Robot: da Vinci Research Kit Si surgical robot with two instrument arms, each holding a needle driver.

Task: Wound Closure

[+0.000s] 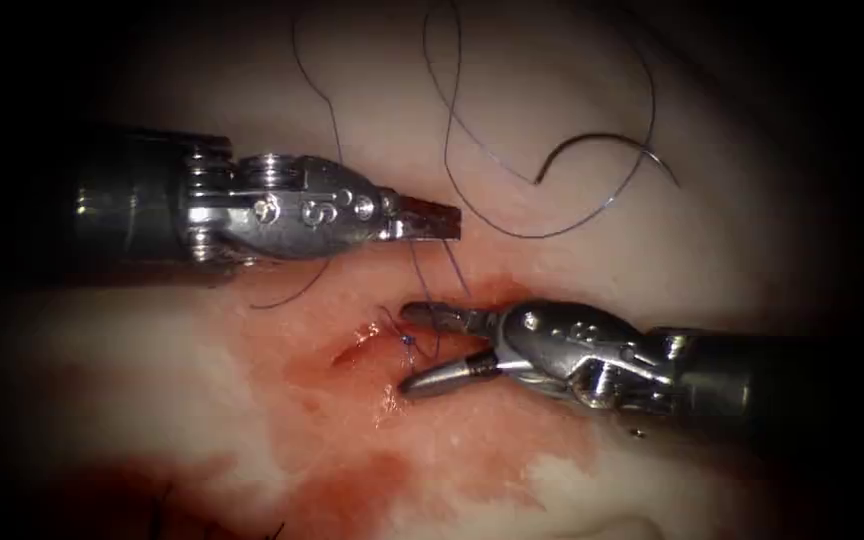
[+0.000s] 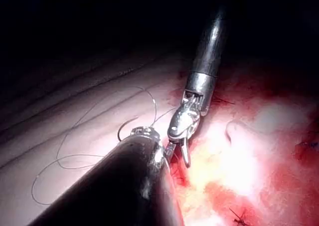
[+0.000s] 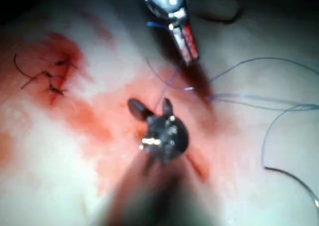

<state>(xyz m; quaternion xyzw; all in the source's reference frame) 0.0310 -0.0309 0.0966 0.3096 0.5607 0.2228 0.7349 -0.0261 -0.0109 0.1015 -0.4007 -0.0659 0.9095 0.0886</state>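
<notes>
Nearest, red fluid point(image 1: 352, 480) stains the tissue point(image 1: 752, 250) below the cut point(image 1: 357, 350). Above it, the right tool point(image 1: 414, 347) stands with its 2 jaws wide apart around the thread point(image 1: 452, 262) near the knot point(image 1: 407, 340), holding nothing. Beyond, the left tool point(image 1: 442, 220) has its jaws closed on the thread. Farthest, the needle point(image 1: 602, 150) lies free on the tissue, right of the cut.

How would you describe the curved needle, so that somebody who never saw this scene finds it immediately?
Start at the pale pork tissue above and to the right of the red cut, beyond the left arm's silver pincer, which is shut on blue thread. There the dark curved metal needle lies free on the surface, held by neither tool. It is thicker and stiffer than the thin thread looping around it.
</notes>
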